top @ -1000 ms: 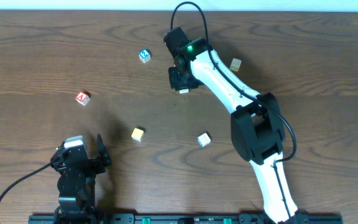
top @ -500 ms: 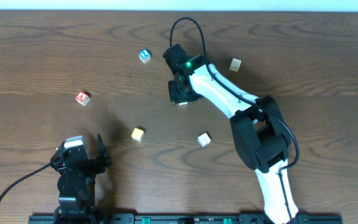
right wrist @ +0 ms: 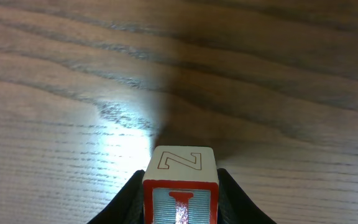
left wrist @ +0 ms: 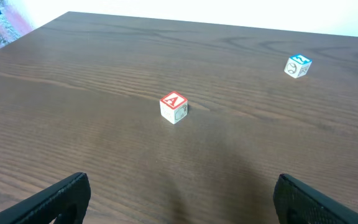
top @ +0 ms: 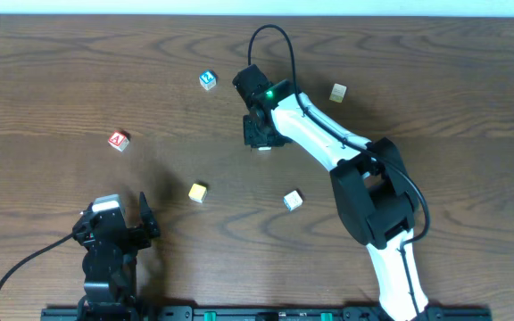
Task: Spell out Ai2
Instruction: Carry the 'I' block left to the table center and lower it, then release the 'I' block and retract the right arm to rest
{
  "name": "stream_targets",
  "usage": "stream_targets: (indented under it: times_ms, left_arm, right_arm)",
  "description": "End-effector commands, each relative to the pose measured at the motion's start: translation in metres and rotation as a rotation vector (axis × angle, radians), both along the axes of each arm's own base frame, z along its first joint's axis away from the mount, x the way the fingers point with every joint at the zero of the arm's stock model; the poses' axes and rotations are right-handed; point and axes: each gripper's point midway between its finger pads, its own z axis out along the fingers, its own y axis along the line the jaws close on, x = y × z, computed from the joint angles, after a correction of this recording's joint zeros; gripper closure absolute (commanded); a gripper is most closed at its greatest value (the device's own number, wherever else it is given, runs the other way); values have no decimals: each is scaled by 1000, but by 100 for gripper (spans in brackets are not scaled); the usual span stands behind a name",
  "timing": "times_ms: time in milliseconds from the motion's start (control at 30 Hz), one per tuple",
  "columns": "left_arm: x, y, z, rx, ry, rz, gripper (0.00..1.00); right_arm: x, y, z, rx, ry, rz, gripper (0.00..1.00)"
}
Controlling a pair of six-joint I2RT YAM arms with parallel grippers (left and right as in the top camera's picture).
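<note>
The right gripper [right wrist: 180, 177] is clenched on the I block [right wrist: 180, 194], well to the right of the A block [top: 119, 140]. The left gripper [left wrist: 185, 205] gapes empty, just robot-side of the A block.

table [top: 61, 80]: wood grain, satin sheen | block [right wrist: 180, 180]: painted wood

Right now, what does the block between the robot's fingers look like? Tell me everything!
The block is a small pale cube that looks wooden. Its top shows a red outlined letter like a Z; the side facing the camera has a red frame and a red I on light blue. The right gripper's dark fingers press its two sides, holding it straight. Whether it touches the table, I can't tell.
</note>
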Motion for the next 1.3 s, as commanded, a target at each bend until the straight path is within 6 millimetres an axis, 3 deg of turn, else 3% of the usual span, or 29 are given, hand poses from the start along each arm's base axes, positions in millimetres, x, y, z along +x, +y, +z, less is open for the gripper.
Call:
stream_targets:
  times_ms: [0,267,400,533,1000,1267]
  left_arm:
    - [0,1,-10,4,21,5,5]
    - [0,1,-10,5,21,5,5]
    - [0,1,-10,4,20,5,5]
    - [0,1,-10,4,21,5,5]
    - [0,1,-10,4,21,5,5]
    - [0,1,-10,4,21,5,5]
  right_arm:
    - [0,-9,3,-46,-29,-48,99]
    - [1,-6,3,-33,-33,-46,98]
    - [2,-6,3,-31,-36,-47,85]
    - [3,-5,3,-28,-39,-47,80]
    - [3,-5,3,-17,-37,-87,75]
    - [3,-5,3,-17,-37,-86,58]
